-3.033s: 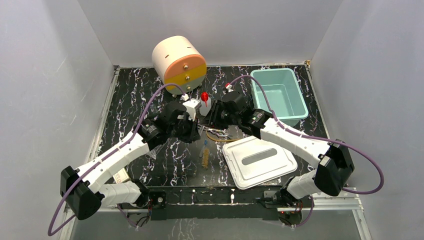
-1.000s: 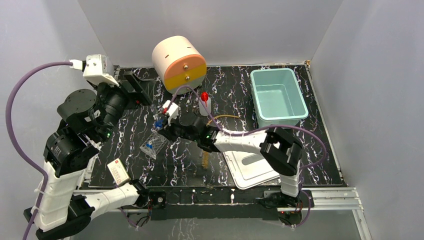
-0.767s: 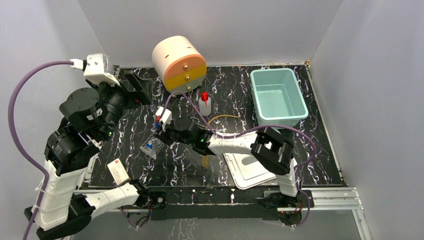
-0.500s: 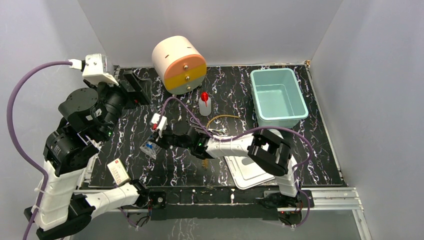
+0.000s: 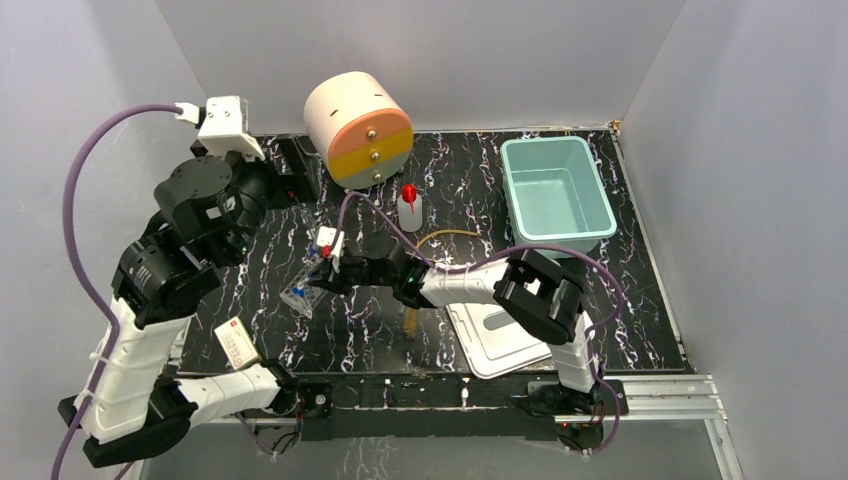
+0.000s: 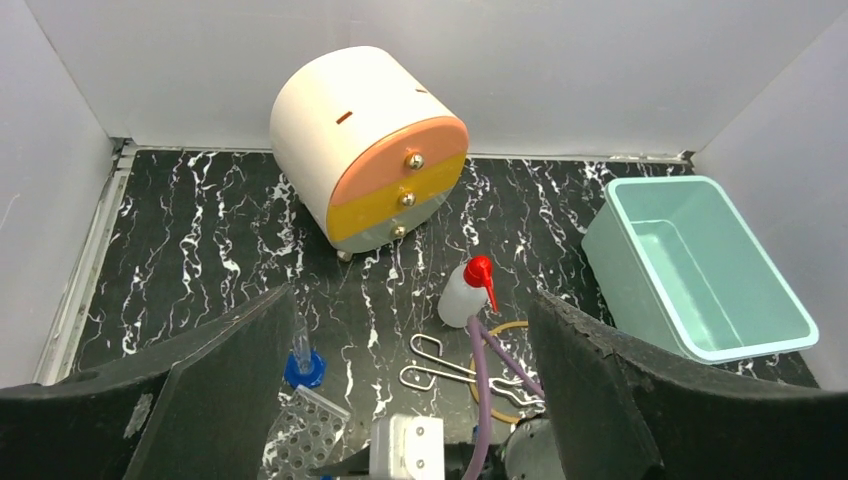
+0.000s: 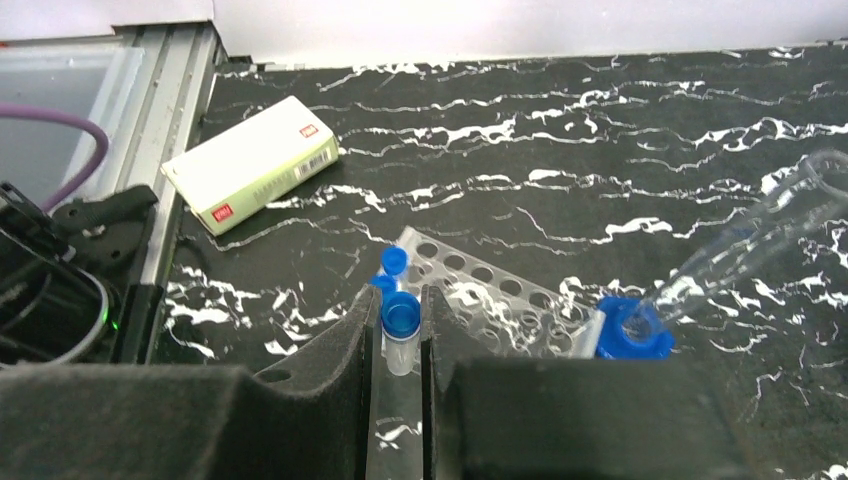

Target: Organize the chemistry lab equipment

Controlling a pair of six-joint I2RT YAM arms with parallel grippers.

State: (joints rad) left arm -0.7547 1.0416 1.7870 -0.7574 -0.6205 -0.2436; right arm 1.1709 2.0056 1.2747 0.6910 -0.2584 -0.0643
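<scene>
My right gripper is shut on a small clear blue-capped test tube and holds it upright over the near end of the clear tube rack. Two blue caps show in the rack just beyond it. A larger clear tube stands on its blue base by the rack's other end. From above, the right gripper reaches left to the rack. My left gripper is raised high, open and empty. Below it stand the white squeeze bottle, metal scissors and tan tubing loop.
The drum-shaped drawer unit stands at the back. The teal bin is at the back right and its white lid lies near the front. A brown brush lies beside the lid. A small white box rests at the front left.
The right gripper has carried the small tube left and nearer, down to the rack. The raised left arm has swung right towards the drum unit, its jaws a little wider.
</scene>
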